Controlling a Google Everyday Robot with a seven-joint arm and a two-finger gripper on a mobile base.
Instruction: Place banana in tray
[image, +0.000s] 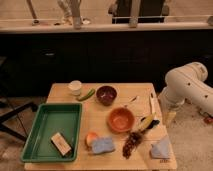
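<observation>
Everything lies on a pale wooden table (100, 117), and the gripper (154, 119) hangs high near its right edge. Just left of the gripper stands a round orange bowl (121, 120). Below the gripper, nearer the front edge, lies a dark reddish-brown lumpy cluster (132, 142), with a pale grey-blue cloth (161, 148) to its right. Further left of the cluster is a blue sponge (103, 145), touching a small orange thing (91, 138). Up and left of the gripper sits a dark maroon bowl (106, 95), then a slim green vegetable (86, 95), then a white cup (75, 87), farthest from it. Behind the table runs a dark cabinet front (100, 57).
</observation>
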